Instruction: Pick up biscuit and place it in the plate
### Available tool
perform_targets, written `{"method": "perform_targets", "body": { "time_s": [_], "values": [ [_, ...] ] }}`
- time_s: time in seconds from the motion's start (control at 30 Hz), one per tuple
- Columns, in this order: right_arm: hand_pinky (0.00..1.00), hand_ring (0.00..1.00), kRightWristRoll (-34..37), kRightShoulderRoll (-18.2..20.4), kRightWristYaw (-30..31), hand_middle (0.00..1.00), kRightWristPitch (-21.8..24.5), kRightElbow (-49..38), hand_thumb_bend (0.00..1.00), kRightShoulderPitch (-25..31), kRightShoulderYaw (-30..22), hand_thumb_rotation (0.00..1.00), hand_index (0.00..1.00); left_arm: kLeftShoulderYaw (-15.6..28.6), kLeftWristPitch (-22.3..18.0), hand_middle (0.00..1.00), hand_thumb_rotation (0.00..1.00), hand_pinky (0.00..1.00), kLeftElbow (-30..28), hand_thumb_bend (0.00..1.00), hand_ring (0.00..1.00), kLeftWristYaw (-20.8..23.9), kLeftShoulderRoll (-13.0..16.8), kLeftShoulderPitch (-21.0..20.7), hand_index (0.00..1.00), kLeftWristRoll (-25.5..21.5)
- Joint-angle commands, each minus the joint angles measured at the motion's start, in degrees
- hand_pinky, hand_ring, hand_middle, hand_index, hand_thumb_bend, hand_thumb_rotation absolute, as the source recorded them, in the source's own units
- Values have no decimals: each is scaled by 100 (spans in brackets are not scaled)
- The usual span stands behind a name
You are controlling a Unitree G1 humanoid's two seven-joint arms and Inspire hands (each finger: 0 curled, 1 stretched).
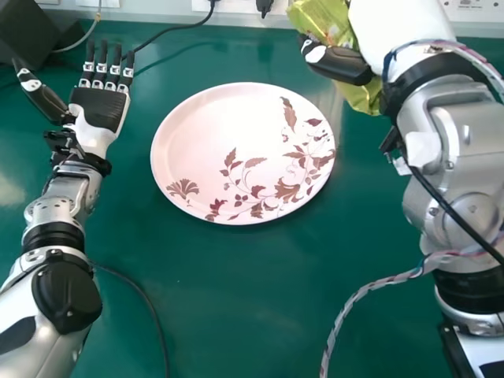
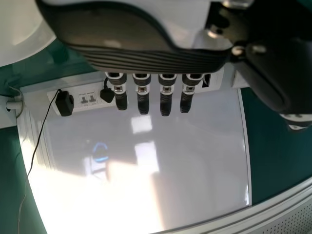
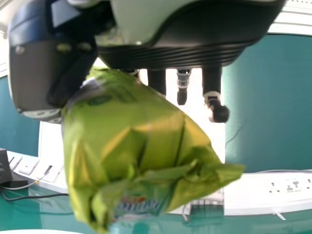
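Green packet (image 3: 136,141) pinched in your right hand (image 1: 342,64), one o'clock of the plate (image 1: 236,142): swing toward seven, lower over centre, then loosen.

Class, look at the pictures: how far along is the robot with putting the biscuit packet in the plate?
Done: the pick-up looks finished, since the right robot hand grips the green biscuit packet.
In hand: that packet, apparently off the table, beyond the far right part of the plate.
Remaining: moving it over the plate, lowering it and letting go.
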Motion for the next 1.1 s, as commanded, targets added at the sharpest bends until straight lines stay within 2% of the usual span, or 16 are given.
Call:
{"method": "perform_targets", "body": {
  "time_s": [0.0, 0.5, 0.73, 1.07],
  "values": [
    [7, 15, 32, 63, -140, 22, -46, -41, 51, -131, 21, 5, 49, -12, 10, 100, 59, 100, 19, 100, 100, -35, 45, -1, 100, 2],
    [6, 14, 215, 297, -423, 22, -313, 48, 51, -130, 195, 5, 49, -24, 40, 100, 67, 100, 64, 100, 100, -199, 55, 3, 100, 20],
    [7, 15, 362, 477, -433, 23, -274, 182, 51, -164, 239, 5, 49, -39, 35, 100, 65, 100, 77, 100, 100, -219, 70, -4, 100, 37],
    [7, 15, 606, 513, -624, 22, -364, 311, 51, -112, 344, 5, 49, -56, 94, 100, 66, 100, -4, 100, 100, -198, 20, 20, 100, 32]
  ]
}}
